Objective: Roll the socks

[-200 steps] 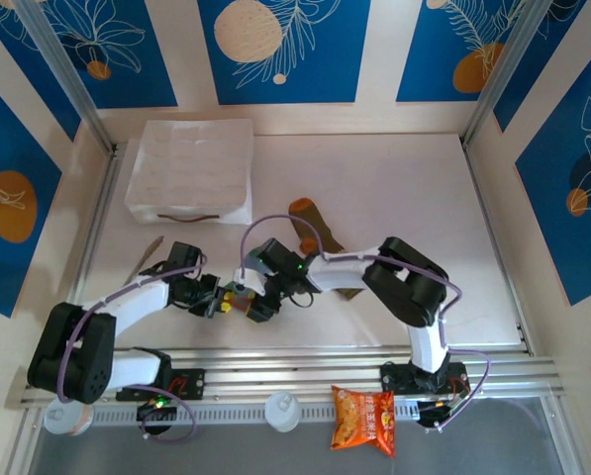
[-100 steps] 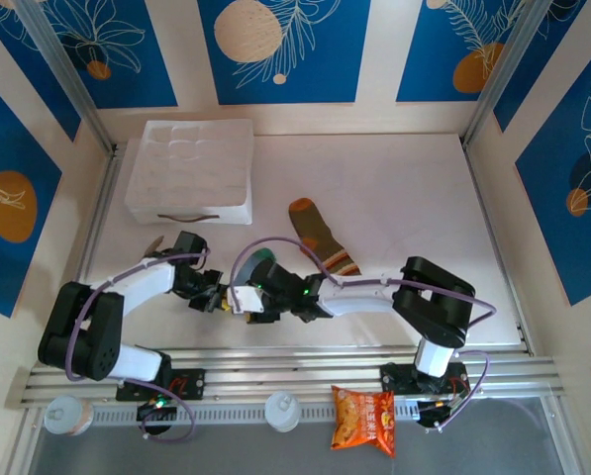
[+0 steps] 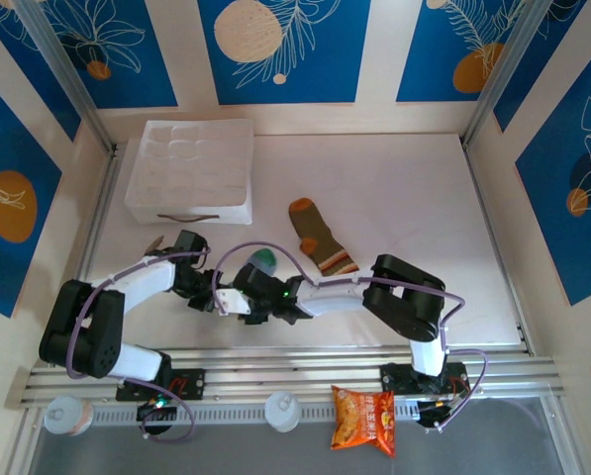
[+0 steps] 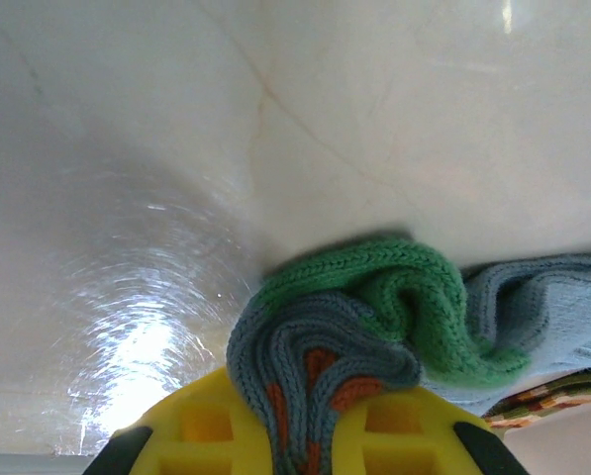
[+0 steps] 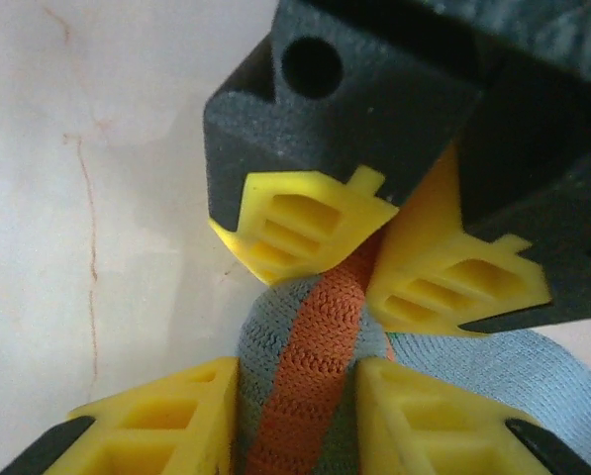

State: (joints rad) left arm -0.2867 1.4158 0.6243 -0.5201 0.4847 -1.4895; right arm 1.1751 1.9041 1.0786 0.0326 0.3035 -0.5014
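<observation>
The grey-blue sock [image 4: 374, 317] lies bunched on the white table [image 3: 414, 198] near its front edge, left of centre, with its green heel folded up and an orange stripe running along the gathered fabric. The left gripper [image 4: 300, 445] is clamped tight on one end of the bunch. Facing it nose to nose, the right gripper [image 5: 295, 421] has its yellow fingers [image 5: 156, 421] pressed against both sides of the same striped fold. The left arm lies low with its wrist pointing right. The right arm stretches far leftward across the front of the table, elbow bent above its base. The olive-brown sock [image 3: 321, 237] lies flat and apart, further back and to the right. Against half a second ago, the right elbow has swung leftward and its jaws have narrowed onto the fabric, while the left arm and the olive-brown sock lie as before.
</observation>
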